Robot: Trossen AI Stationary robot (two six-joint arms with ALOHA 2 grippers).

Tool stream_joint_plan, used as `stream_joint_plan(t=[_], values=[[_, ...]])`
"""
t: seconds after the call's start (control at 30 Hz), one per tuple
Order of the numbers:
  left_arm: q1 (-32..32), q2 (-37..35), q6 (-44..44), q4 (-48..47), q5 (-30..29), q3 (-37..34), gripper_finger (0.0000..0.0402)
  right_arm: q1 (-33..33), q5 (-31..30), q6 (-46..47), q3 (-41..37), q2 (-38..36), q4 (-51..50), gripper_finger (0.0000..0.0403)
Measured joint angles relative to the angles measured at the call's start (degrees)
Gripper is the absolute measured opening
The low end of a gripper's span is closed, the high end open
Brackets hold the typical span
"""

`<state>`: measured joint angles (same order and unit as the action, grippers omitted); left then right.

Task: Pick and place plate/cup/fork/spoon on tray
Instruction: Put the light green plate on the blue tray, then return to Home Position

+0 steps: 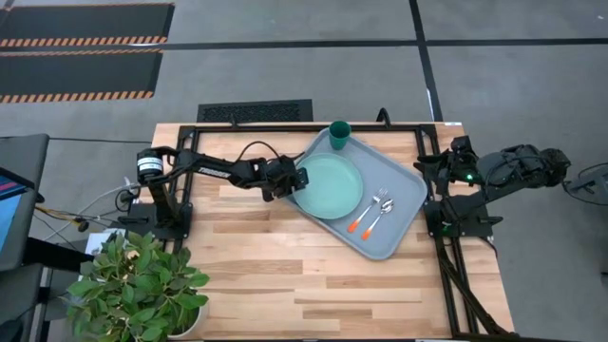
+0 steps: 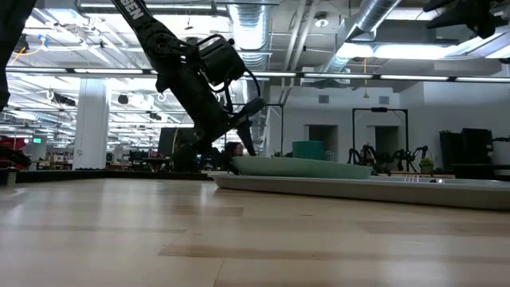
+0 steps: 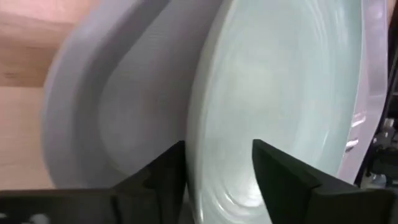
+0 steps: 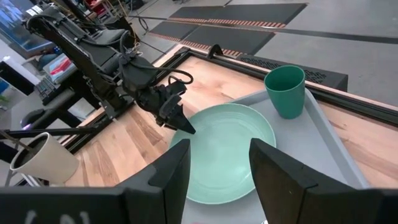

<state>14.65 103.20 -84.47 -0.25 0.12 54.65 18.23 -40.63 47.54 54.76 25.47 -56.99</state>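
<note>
Fingers (image 3: 180,168) of left gripper (image 1: 296,179) parted astride plate (image 1: 329,185) rim, grip loosened, frame centre. Plate flat in tray (image 1: 404,223), cup (image 1: 339,134) above, fork (image 1: 366,212) and spoon (image 1: 379,217) rightward. Best lifted straight clear, not dragged. Right gripper (image 4: 217,168) open, empty, parked at right edge of counter (image 1: 285,285).

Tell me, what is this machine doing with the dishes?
The left gripper is at the edge of the plate, which lies on the tray; its fingers straddle the rim, apart. The cup, fork and spoon are on the tray too. The right gripper waits open at the table's right side.
</note>
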Motion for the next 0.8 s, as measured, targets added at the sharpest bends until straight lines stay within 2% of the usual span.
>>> stream_joint_plan(t=[0.17, 0.37, 0.63, 0.8], values=[[1.0, 0.0, 4.6, 0.0, 4.5, 1.1, 0.0198, 0.0, 0.1, 0.0, 0.0, 0.0, 0.0, 0.0188], [2.1, 0.0, 5.8, -0.5, 8.9, 2.1, 0.0227, 0.0, 0.1, 0.0, 0.0, 0.0, 0.0, 0.0188], [2.2, -0.7, 6.3, -8.2, 8.9, 3.2, 0.0231, 0.0, 0.2, 0.0, 0.0, 0.0, 0.0, 0.0188], [2.4, -3.8, 7.6, -12.7, 5.7, 3.2, 0.0231, 0.0, 0.2, 0.0, 0.0, 0.0, 0.0, 0.0188]])
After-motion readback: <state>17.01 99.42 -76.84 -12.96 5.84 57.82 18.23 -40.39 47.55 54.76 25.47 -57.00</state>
